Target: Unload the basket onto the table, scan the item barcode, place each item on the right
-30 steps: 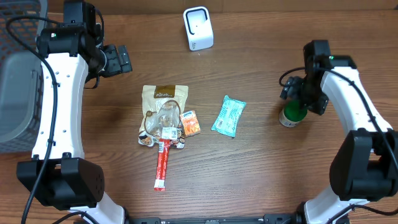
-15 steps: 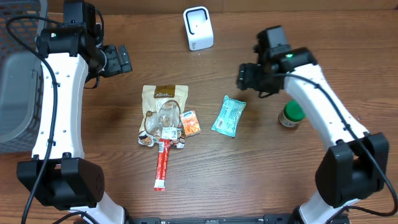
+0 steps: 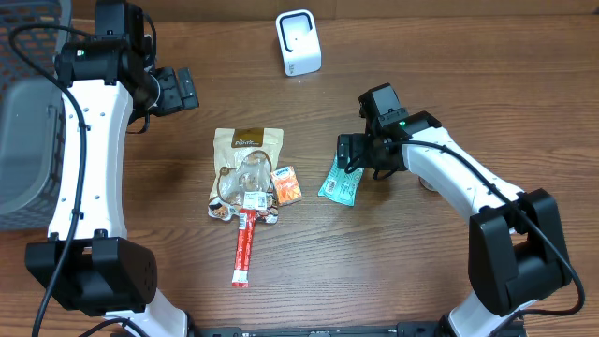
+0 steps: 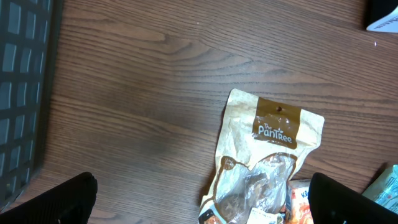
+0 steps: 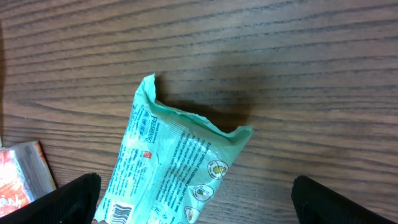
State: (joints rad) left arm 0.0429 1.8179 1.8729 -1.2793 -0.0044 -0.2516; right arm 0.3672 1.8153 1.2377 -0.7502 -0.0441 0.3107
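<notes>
Pouch (image 4: 273,134) reads "The PanTree"; print on teal packet (image 5: 168,168) looks illegible; left pincer (image 4: 202,202), right pincer (image 5: 199,202) spread.

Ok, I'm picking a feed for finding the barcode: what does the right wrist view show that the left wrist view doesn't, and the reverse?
Only the right wrist view: the teal packet close up, print showing, with its barcode at the lower edge. Only the left wrist view: the tan pouch, the mesh basket at left, and a corner of the scanner at top right. Both: the wooden table, the orange sachet, and the teal packet, though the left view catches just its edge.
</notes>
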